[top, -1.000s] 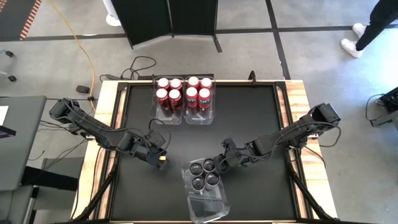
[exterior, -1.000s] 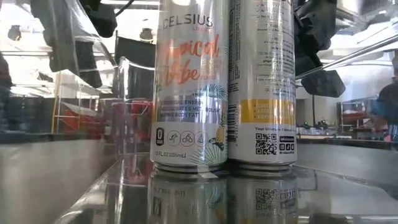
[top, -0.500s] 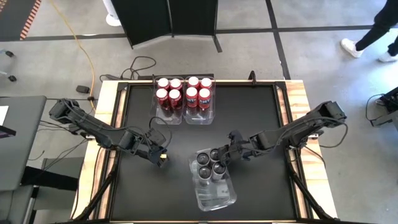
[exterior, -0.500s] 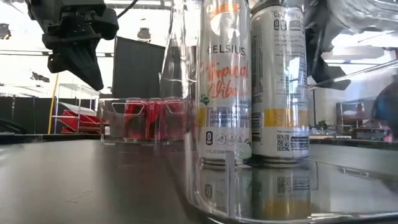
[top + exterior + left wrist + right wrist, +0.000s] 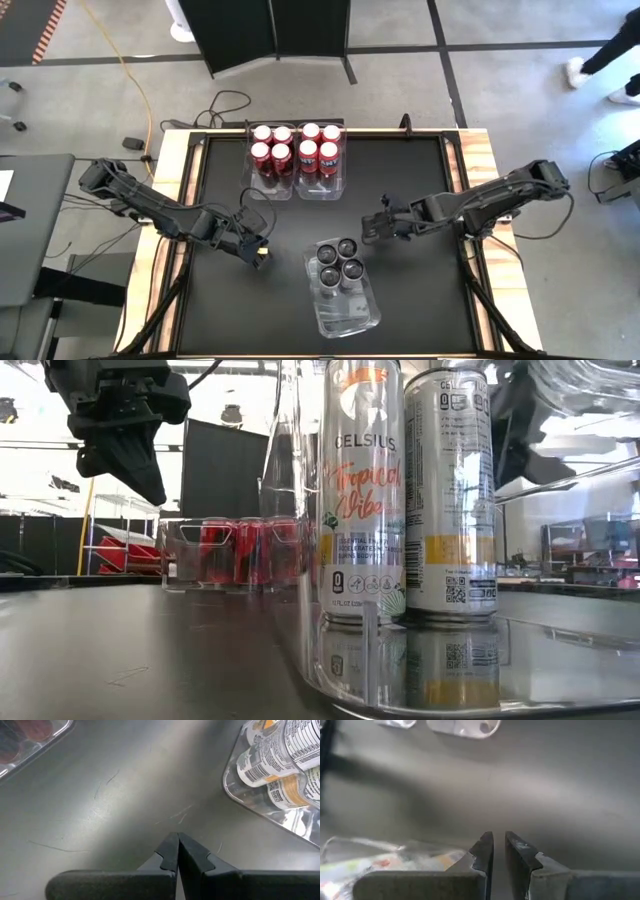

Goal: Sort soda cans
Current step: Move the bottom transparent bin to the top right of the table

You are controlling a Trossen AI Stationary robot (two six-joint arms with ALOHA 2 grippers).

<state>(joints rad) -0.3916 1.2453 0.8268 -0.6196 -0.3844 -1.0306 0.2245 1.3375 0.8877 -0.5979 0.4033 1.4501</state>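
We see four silver Celsius cans [image 5: 338, 268] upright in the near clear bin [image 5: 350, 315]. Right gripper [image 5: 369, 229] just beside it, jaws narrowly apart, empty; left gripper [image 5: 262, 257] pinched closed, empty

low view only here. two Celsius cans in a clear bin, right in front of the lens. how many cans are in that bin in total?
Observer: Four grey cans, packed into the far end of the bin. Its near end holds none.
Operator: Is the right end effector on the bin?
Observer: No. It is clear of the bin, off its far right corner, with its fingers a slit apart and nothing between them.
Operator: And the left one?
Observer: The left end effector is out to the bin's left, shut and holding nothing.
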